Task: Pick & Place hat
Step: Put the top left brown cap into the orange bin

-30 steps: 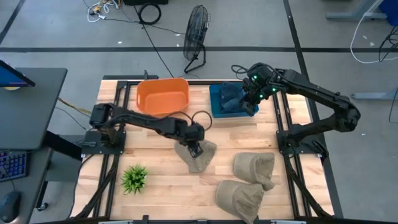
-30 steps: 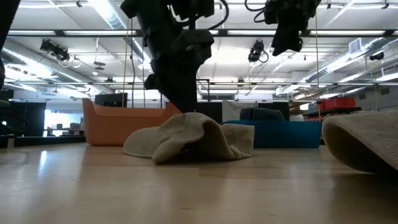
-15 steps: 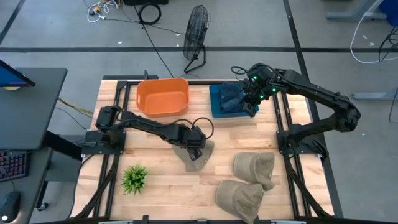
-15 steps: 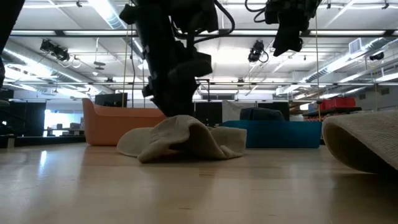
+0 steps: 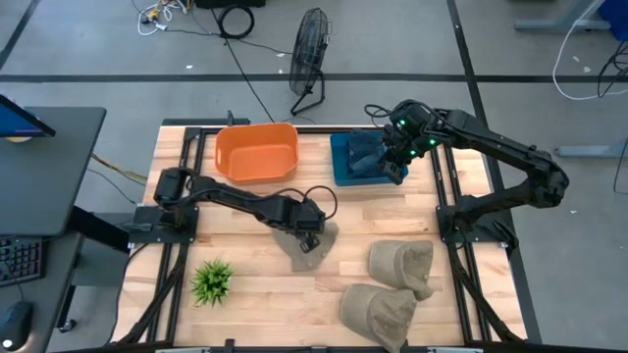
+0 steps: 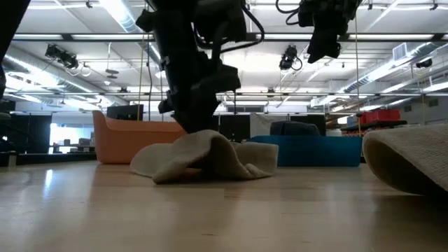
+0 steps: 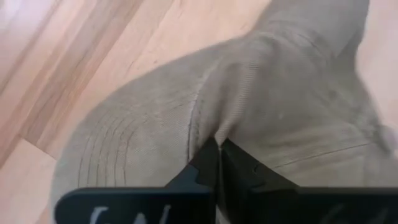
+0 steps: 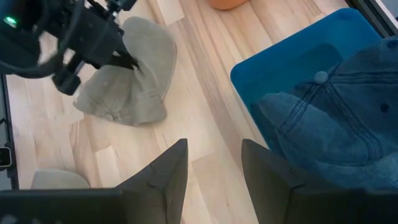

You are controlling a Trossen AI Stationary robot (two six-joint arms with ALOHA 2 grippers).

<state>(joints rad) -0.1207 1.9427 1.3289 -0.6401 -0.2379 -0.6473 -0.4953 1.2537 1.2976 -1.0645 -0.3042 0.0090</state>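
Note:
A tan hat (image 5: 312, 250) lies crumpled on the wooden table near its middle; it also shows in the low view (image 6: 203, 155). My left gripper (image 5: 306, 233) is down on its crown, shut on the cloth (image 7: 249, 93). My right gripper (image 8: 214, 152) hangs open above the blue bin (image 5: 340, 173) at the far right. A blue denim hat (image 8: 336, 124) lies inside that bin. The right fingers touch nothing. My left gripper pinches a raised fold of the tan hat's crown (image 7: 214, 134) between its two fingers. The fingers come from above, slanting down from the table's left. The hat's brim and lower edge rest on the table (image 6: 161, 171), and the cloth is slack around the pinch.
An orange bin (image 5: 257, 152) stands at the far edge, left of the blue bin. Two more tan hats (image 5: 400, 263) (image 5: 378, 312) lie at the near right. A small green plant (image 5: 212, 281) stands at the near left.
My left gripper has sunk lower onto the tan hat and shut on its cloth. The hat has bunched up under the fingers and slid a little toward the table's left.

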